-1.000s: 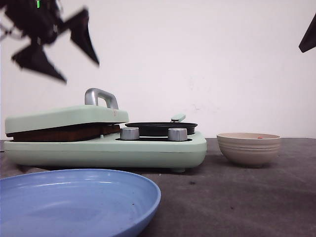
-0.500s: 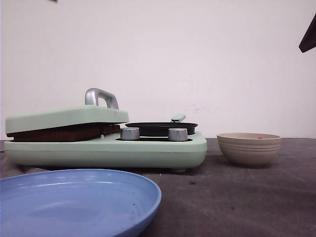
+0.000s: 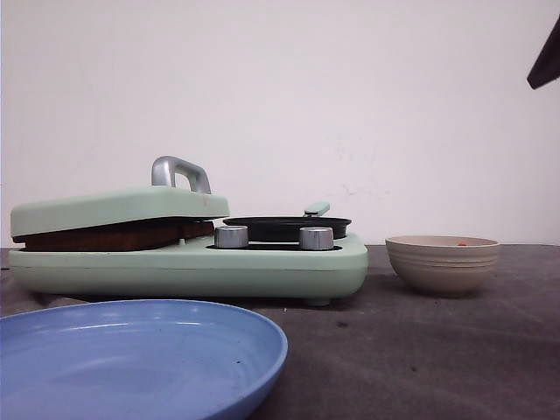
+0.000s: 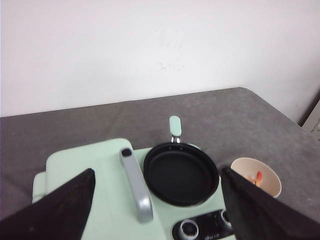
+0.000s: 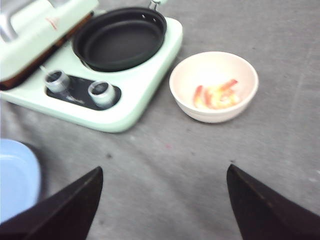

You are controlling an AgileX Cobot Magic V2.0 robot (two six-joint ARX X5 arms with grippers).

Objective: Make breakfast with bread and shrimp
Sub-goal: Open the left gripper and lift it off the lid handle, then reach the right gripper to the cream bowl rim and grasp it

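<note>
Shrimp (image 5: 216, 95) lies in the beige bowl (image 5: 214, 86), orange-red against the pale inside, on the table (image 5: 200, 165) just beside the green cooker (image 5: 125, 107). Beside the cooker's two knobs (image 5: 79, 87) sits the black pan (image 5: 120, 37), with nothing in it. Its hinged lid (image 4: 100, 190) is down, so I can't tell where the bread is. Closer to the robot sits a blue plate (image 3: 131, 359), bare. Left pincer (image 4: 155, 210) hangs over the cooker, spread wide and holding nothing; right pincer (image 5: 160, 205) hangs over bare table, likewise spread.
</note>
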